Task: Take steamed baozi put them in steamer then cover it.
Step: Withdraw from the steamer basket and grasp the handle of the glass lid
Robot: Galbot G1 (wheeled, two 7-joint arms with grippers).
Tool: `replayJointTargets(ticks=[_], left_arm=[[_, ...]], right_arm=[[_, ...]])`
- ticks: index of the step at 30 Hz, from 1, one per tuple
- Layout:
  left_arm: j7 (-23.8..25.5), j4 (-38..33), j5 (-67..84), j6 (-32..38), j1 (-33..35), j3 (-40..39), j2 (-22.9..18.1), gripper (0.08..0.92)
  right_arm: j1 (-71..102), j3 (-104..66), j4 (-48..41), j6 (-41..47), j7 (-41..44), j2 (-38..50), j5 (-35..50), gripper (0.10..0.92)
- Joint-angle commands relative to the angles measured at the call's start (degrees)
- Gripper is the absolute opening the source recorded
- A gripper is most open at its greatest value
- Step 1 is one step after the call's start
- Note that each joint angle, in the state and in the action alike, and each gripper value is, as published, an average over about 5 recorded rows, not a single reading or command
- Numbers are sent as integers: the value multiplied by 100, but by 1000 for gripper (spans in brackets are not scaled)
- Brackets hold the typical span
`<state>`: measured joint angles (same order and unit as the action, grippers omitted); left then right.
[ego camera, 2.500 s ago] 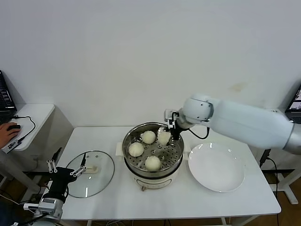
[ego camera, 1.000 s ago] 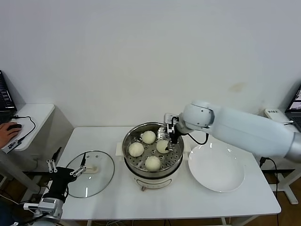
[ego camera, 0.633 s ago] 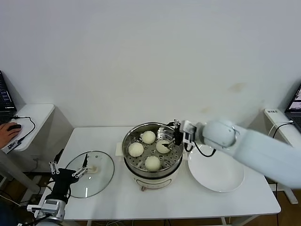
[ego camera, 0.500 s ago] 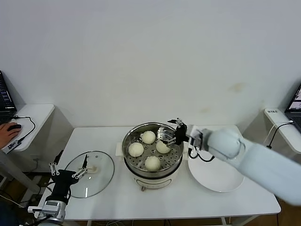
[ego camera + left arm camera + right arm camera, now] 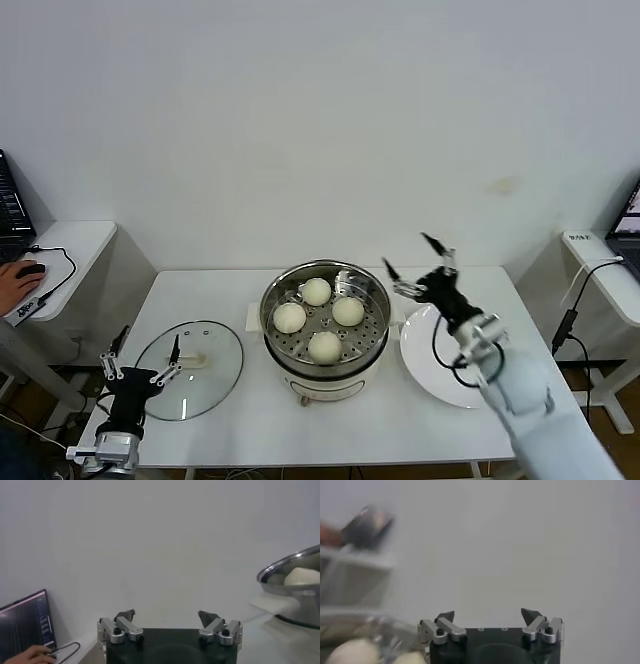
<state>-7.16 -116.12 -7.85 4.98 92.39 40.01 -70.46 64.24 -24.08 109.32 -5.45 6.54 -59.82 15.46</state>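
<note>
The steamer (image 5: 372, 335) stands mid-table with four baozi on its tray: back (image 5: 316, 291), right (image 5: 348, 311), left (image 5: 290, 317) and front (image 5: 324, 346). The glass cover (image 5: 215, 385) lies flat on the table left of the pot, handle (image 5: 197, 358) up. My right gripper (image 5: 415, 262) is open and empty, raised just right of the pot high above the table. My left gripper (image 5: 148, 342) is open and empty, raised over the table's left front by the cover. The left wrist view shows its open gripper (image 5: 170, 616), the steamer's rim (image 5: 292, 566) and one baozi (image 5: 302, 576).
A white plate (image 5: 425, 350) lies right of the steamer, partly under my right arm. A side desk (image 5: 70, 240) with a person's hand on a mouse stands at far left. The right wrist view shows its open gripper (image 5: 490, 615) and blurred baozi (image 5: 350, 652).
My right gripper set the fourth baozi in the steamer, opened, and pulled back up and to the right, out of the pot. The left arm sank slightly.
</note>
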Motion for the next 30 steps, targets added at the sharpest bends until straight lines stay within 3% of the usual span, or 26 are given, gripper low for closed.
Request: replayJointTargets(ticks=[1,7,12,18,30], left_arm=[[-310,749,-3284,326,-139,228,264,823],[-263,1069,-5412,588,33,306,666,823],[-190,1117,-6643,600,119,243,696,823],[-61,1077,-6961,576,25,-21,634,823],[82,2340,-6738,601,-1047,-251,788,823]], right_arm=[[2328,-2639,299,-1034,133,-1960,-32,823],[2545,-2936,512,-813,78,-2015,61,823],[2642,-3004,544,-791,60,-2096,35,823],[2646,-3076,522,-759,25,-2149,68,823],[2881,-3211,716,-719,-24,-2328,-5,823]])
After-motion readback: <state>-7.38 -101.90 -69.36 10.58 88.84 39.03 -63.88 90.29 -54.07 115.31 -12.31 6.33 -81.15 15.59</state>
